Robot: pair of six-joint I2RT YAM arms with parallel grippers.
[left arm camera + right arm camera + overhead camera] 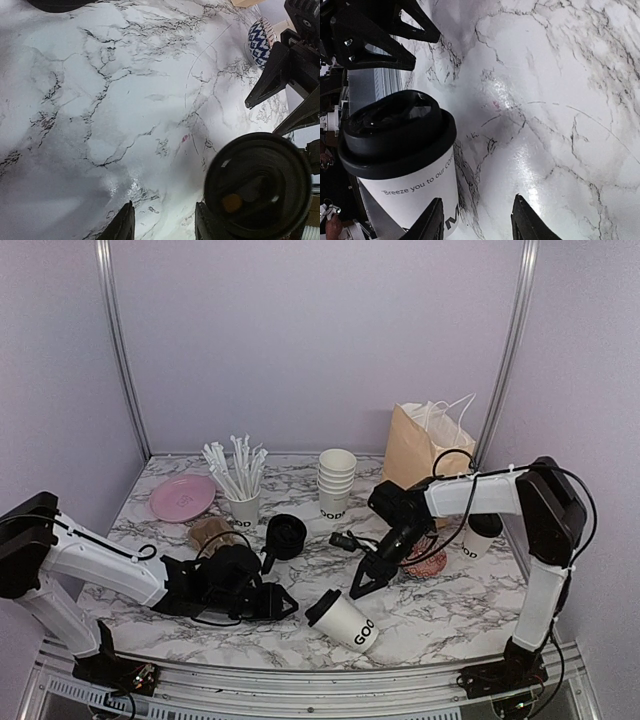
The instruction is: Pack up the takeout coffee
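A takeout coffee cup (347, 621), white with black letters and a black lid, lies on its side at the front middle of the marble table. It also shows in the left wrist view (257, 192) lid-on and in the right wrist view (405, 150). My left gripper (288, 604) is open and empty, just left of the cup's lid. My right gripper (358, 587) is open and empty, just above the cup. A second lidded cup (482, 536) stands at the right behind my right arm. The brown bag (415, 445) stands at the back right.
A stack of lidless white cups (336, 483), a cup of wrapped straws (241, 496), a pink plate (182, 497), black lids (286, 536) and brown sleeves (210, 533) stand behind the grippers. A patterned dish (428, 561) lies under my right arm.
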